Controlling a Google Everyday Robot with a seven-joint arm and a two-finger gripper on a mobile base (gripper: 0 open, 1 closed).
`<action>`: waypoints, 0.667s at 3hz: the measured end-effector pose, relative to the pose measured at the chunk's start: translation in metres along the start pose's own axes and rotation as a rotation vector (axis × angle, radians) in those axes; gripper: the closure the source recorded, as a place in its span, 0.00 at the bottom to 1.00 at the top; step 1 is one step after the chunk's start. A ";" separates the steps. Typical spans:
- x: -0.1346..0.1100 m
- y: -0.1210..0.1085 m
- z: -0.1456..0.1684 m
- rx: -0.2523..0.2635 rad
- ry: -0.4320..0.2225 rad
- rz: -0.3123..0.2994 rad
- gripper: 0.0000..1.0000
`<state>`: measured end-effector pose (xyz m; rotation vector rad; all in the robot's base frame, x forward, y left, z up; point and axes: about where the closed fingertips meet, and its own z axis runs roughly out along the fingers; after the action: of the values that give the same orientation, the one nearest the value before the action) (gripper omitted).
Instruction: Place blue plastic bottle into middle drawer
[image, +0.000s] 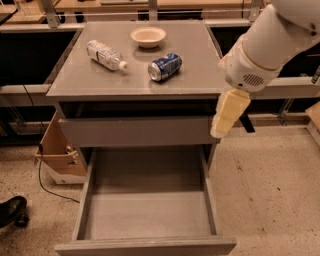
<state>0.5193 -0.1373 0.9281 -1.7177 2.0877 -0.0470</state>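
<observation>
End effector (229, 114) hung off the bench's (200, 80) right front edge; grip open. Blue plastic bottle (105, 55) lay on its side far left of it, past soda can (165, 66). Middle drawer (147, 215) open below-left.

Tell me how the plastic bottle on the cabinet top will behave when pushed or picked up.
The blue plastic bottle lies on its side, so a nudge would probably roll it across the flat cabinet top. It looks clear, so it is likely light, with thin walls that may give under a squeeze. The hand hangs beside the cabinet's front corner, apart from it.
</observation>
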 end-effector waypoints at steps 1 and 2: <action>-0.036 -0.023 0.041 0.010 -0.068 -0.003 0.00; -0.036 -0.023 0.041 0.010 -0.068 -0.003 0.00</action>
<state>0.5598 -0.0988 0.9093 -1.6920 2.0325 0.0003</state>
